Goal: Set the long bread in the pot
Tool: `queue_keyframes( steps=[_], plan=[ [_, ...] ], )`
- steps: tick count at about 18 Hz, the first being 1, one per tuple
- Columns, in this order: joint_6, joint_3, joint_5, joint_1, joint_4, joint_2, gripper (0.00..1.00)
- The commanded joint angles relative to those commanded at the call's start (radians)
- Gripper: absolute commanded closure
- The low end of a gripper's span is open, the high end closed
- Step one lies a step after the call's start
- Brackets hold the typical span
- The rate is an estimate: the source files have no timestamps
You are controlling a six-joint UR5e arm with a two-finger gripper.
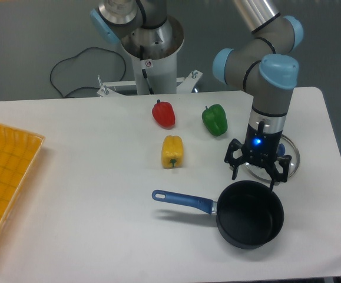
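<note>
pot [250,221] at near right, blue handle pointing left; interior dark, long bread not discernible inside nor anywhere on table. gripper [256,171] just beyond far rim, fingers spread, grasping nothing. glass lid [292,156] behind it. yellow pepper [172,151] mid-table, red pepper [164,113] and green pepper [215,119] farther. advisable: confirm loaf location before lifting clear; avoid clipping rim.
</note>
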Motion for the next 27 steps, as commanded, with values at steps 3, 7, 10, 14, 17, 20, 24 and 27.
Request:
queue_keyframes(
  steps=[3,7,10,14,17,20,24,27],
  plan=[
    [-0.003,0.003,-0.002,-0.002,0.002,0.000,0.01],
    [-0.008,0.006,-0.002,-0.002,0.002,0.000,0.01],
    [-0.008,0.008,-0.002,0.000,0.000,0.000,0.01],
    [-0.018,0.006,0.000,0.002,-0.002,0.009,0.01],
    [-0.038,0.006,0.000,0.002,-0.002,0.014,0.01],
    [-0.038,0.006,0.000,0.003,-0.002,0.015,0.01],
    [-0.052,0.006,0.000,-0.003,0.000,0.015,0.01],
    [-0.060,0.006,0.000,0.000,-0.002,0.017,0.01]
  ],
)
